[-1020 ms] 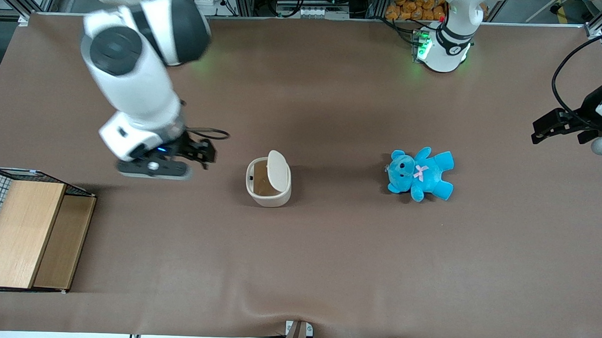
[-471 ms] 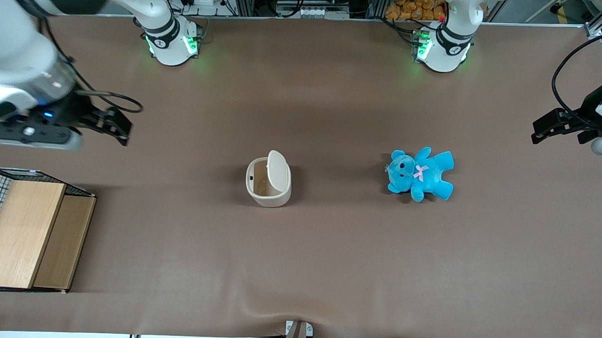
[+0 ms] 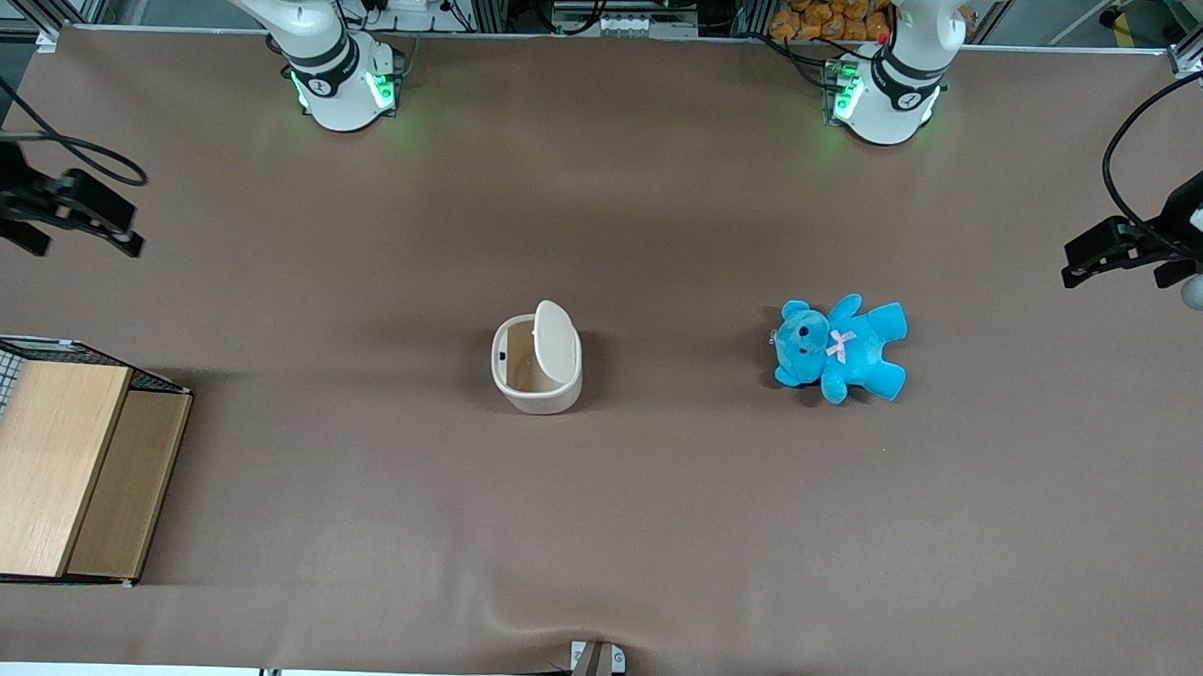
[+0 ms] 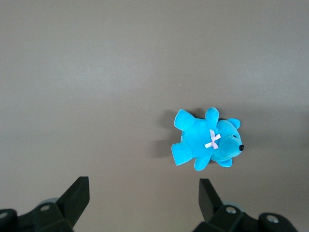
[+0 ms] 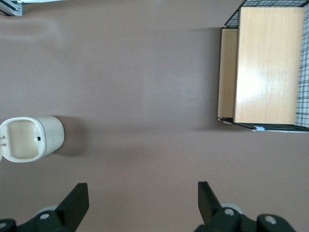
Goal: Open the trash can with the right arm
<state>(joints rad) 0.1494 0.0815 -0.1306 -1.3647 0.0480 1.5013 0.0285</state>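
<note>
The cream-white trash can [image 3: 535,366] stands in the middle of the brown table with its flip lid [image 3: 553,341] tilted up, and its tan inside shows. It also shows in the right wrist view [image 5: 30,139], seen from above with its mouth open. My right gripper [image 3: 80,225] is high over the working arm's end of the table, well away from the can, a little farther from the front camera than the wooden box. In the right wrist view the gripper [image 5: 140,195] is open and empty, with bare table between the fingers.
A wooden box with wire mesh [image 3: 57,464] sits at the working arm's end, near the front edge; it also shows in the right wrist view [image 5: 263,65]. A blue teddy [image 3: 841,348] lies beside the can toward the parked arm's end.
My right arm has swung away from the trash can toward the working arm's end of the table and risen. The can with its lid up and the teddy have not moved.
</note>
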